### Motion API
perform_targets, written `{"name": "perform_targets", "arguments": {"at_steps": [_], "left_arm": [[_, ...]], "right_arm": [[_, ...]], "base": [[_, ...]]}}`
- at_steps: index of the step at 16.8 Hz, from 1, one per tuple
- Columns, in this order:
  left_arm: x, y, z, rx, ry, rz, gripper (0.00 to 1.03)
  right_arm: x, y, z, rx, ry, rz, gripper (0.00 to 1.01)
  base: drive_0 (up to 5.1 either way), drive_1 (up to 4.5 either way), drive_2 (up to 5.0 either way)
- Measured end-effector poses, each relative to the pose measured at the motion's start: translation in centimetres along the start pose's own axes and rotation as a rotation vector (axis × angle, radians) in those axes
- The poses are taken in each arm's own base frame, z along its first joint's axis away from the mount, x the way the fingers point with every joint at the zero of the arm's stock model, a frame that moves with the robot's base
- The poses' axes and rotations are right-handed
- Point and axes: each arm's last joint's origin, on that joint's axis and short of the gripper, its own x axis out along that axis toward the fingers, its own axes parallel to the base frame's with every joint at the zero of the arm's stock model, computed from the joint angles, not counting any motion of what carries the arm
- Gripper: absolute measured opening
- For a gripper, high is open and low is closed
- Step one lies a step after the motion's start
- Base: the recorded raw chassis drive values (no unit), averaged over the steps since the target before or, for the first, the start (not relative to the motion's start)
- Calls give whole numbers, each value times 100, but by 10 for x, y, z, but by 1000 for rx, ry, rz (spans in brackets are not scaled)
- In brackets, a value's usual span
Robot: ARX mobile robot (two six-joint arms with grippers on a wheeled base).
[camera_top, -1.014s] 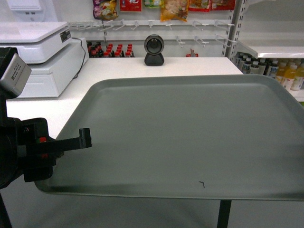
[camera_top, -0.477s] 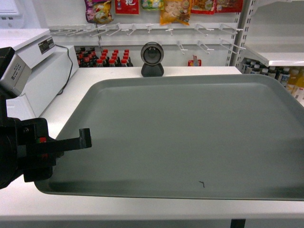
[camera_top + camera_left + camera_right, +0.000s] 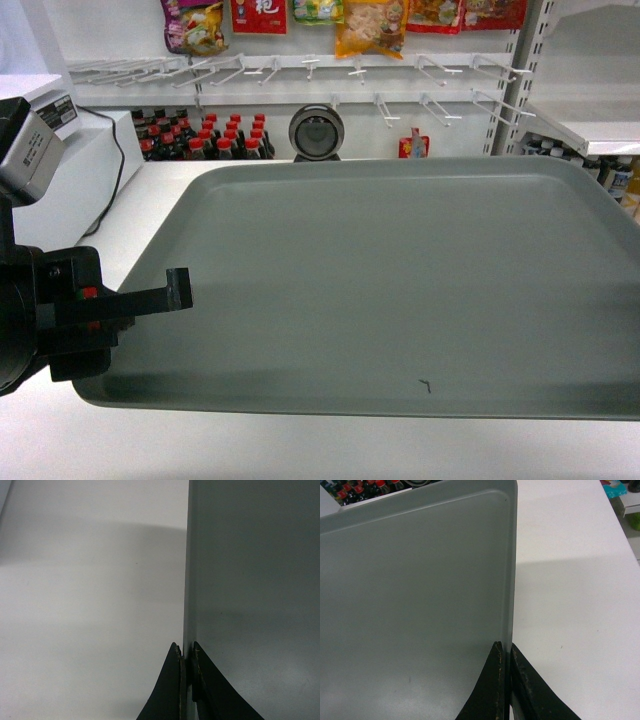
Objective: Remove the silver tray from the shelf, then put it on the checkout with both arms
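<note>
Head view: silver tray above white checkout; both pincers clamped on tray rim; scanner behind.

The silver tray fills most of the head view, held level above the white bench. The left end effector grips its left rim, one black finger lying over the tray's edge. A small dark scratch shows near the front rim. Behind the tray stand a round black scanner, red-capped bottles and hanging snack bags. A white cash register sits at left.
</note>
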Motion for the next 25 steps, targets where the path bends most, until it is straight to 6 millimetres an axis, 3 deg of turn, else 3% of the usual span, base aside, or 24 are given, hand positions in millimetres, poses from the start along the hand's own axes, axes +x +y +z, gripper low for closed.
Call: {"name": "perform_targets", "arguments": {"at_steps": [3, 5, 9, 11, 14, 17, 18, 21, 23, 24, 25], "left_arm": [[0, -1, 0, 22, 38, 51, 3], [16, -5, 9, 109, 101, 194, 3], [84, 3, 48, 165, 31, 223, 4], [118, 3, 59, 217, 17, 236, 4], [157, -3, 54, 288, 52, 257, 4], [174, -9, 31, 299, 164, 276, 4], [180, -10, 20, 243, 207, 280, 9], [178, -12, 20, 139, 162, 246, 40], [148, -7, 42, 75, 74, 176, 61], [121, -2, 72, 32, -42, 169, 71], [92, 1, 106, -8, -289, 101, 73]], "right_arm": [[0, 0, -1, 0, 14, 14, 3], [14, 5, 3, 46, 101, 90, 3], [77, 16, 24, 83, 48, 112, 3], [114, 17, 20, 77, 46, 82, 3], [159, 11, 3, 53, 94, 45, 3], [189, 1, -25, -29, 181, -11, 4], [192, -2, -36, -109, 209, -16, 18], [181, -3, -22, -114, 119, 13, 50], [159, -4, 9, -76, -13, 19, 67], [150, -6, 22, -118, -269, -63, 58], [132, -12, 15, -159, -366, -137, 46]], "base": [[-489, 256, 256], [-489, 256, 256], [-122, 64, 64], [0, 0, 0], [0, 0, 0], [0, 0, 0], [0, 0, 0], [0, 0, 0], [0, 0, 0], [0, 0, 0], [0, 0, 0]]}}
